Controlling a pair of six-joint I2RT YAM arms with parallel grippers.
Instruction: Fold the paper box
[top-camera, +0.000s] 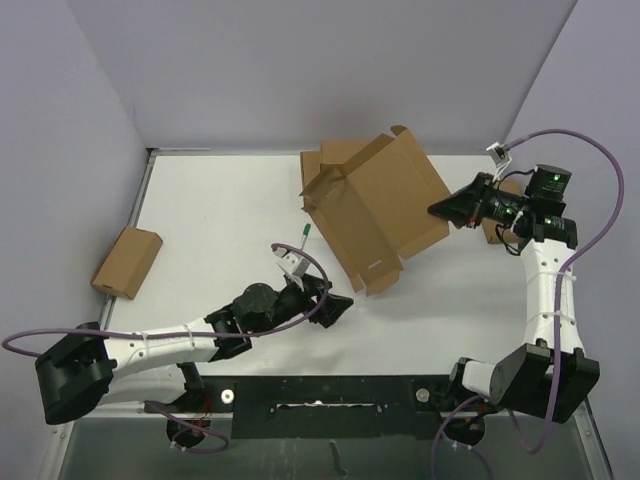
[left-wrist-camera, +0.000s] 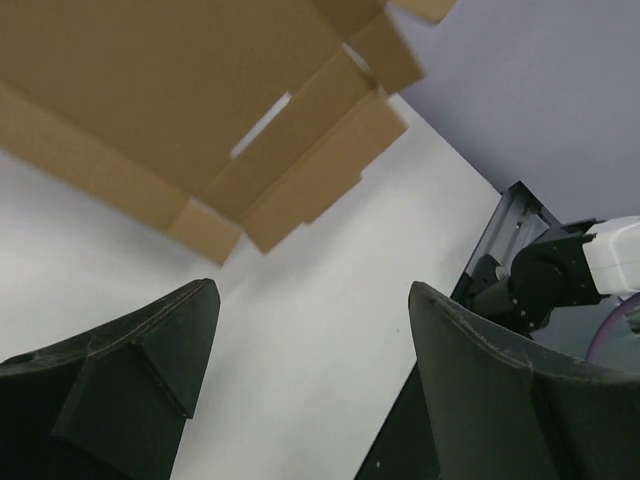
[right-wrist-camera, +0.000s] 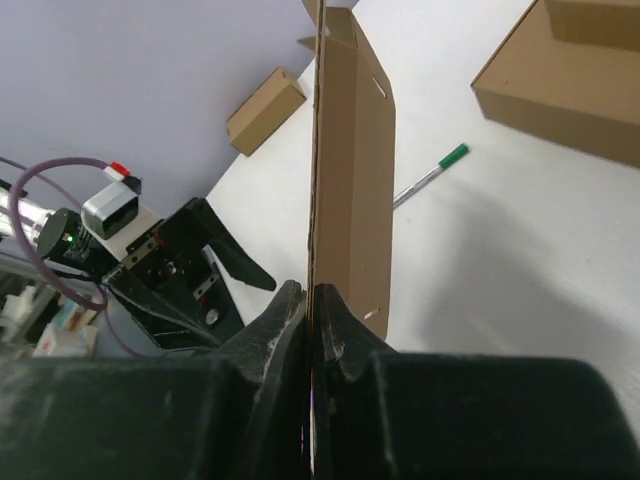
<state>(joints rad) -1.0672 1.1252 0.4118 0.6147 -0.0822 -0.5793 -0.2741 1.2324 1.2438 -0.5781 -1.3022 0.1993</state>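
Top: paper box (top-camera: 372, 205) part unfolded, flaps up, held up between the two arms above the counter (top-camera: 220, 210). Right end effector (top-camera: 440, 210) is on its edge panel. Left end effector (top-camera: 335, 302) is low and near the box's closest flap, not touching. Pen (top-camera: 303, 236) just beyond it, small brown box (top-camera: 127, 262) well off to its left.

Left wrist: left end effector (left-wrist-camera: 312, 300) spread, nothing between the fingers (left-wrist-camera: 150, 370). Paper box (left-wrist-camera: 150, 90) ahead and above, clear of them, white counter (left-wrist-camera: 300, 330) below.

Right wrist: right end effector (right-wrist-camera: 312, 300) pressed together, pinching a thin upright panel of the paper box (right-wrist-camera: 350, 170) that runs straight ahead. Pen (right-wrist-camera: 430, 172) is right of the panel, larger brown box (right-wrist-camera: 570, 80) far right, small brown box (right-wrist-camera: 265, 110) ahead-left.
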